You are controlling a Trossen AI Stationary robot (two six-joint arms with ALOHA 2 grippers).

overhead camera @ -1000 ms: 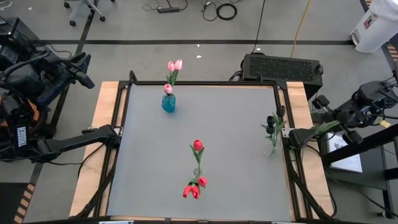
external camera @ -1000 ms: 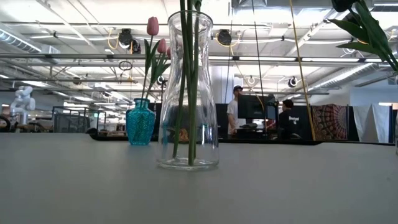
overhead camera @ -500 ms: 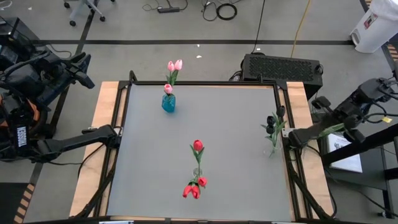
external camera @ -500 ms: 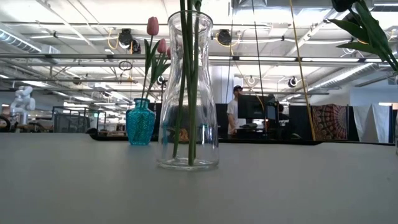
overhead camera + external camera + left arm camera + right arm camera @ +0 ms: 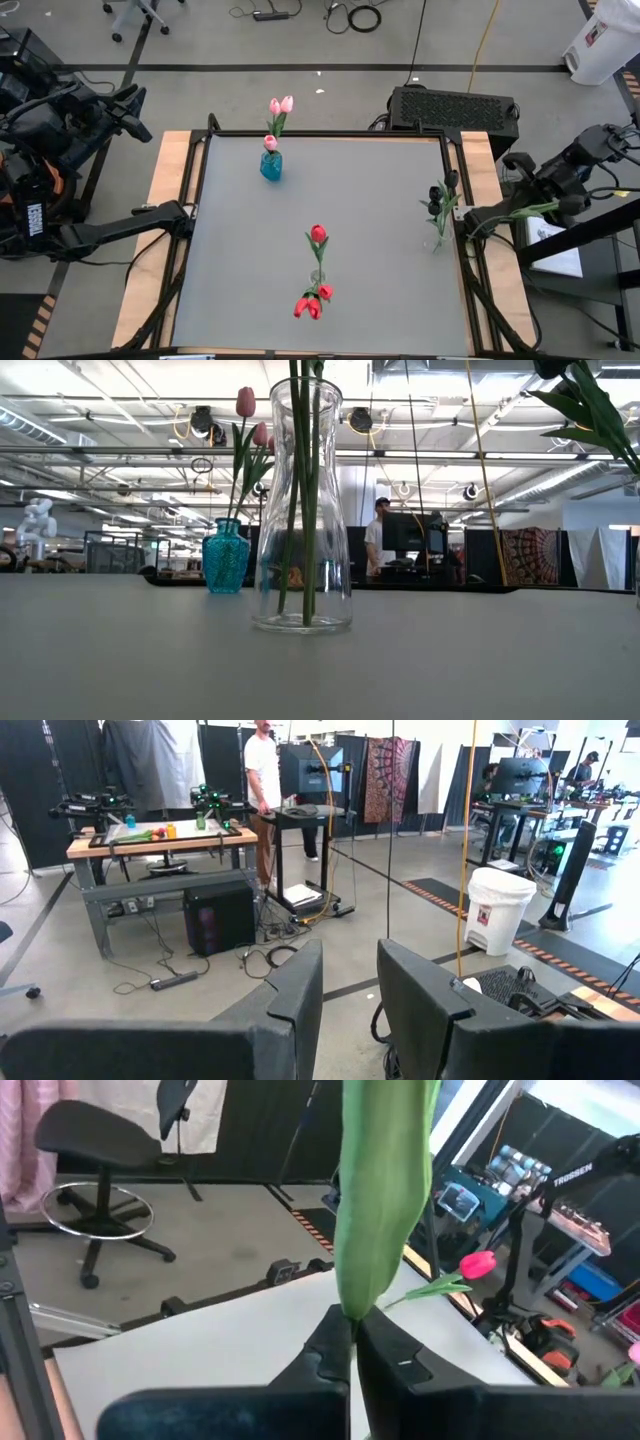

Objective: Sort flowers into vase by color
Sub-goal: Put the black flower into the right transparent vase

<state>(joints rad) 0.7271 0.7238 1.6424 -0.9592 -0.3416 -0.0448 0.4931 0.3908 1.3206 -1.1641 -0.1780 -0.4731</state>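
Slightly shifted since the earlier frame, the right pincer [image 5: 352,1342] is kept off the tabletop's [image 5: 380,200] right edge, clamped on a green flower stem [image 5: 385,1200]. Pink flowers [image 5: 281,104] are seen in the blue vase [image 5: 271,166], red flowers [image 5: 313,300] in the clear vase [image 5: 302,510]. The left pincer [image 5: 350,982] is parked off-table, narrowly parted, empty.

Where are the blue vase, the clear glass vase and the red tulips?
blue vase [image 5: 226,563]: low view, its body.
clear glass vase [image 5: 303,510]: low view, its glass wall.
red tulips [image 5: 318,233]: high view, the upper bud.
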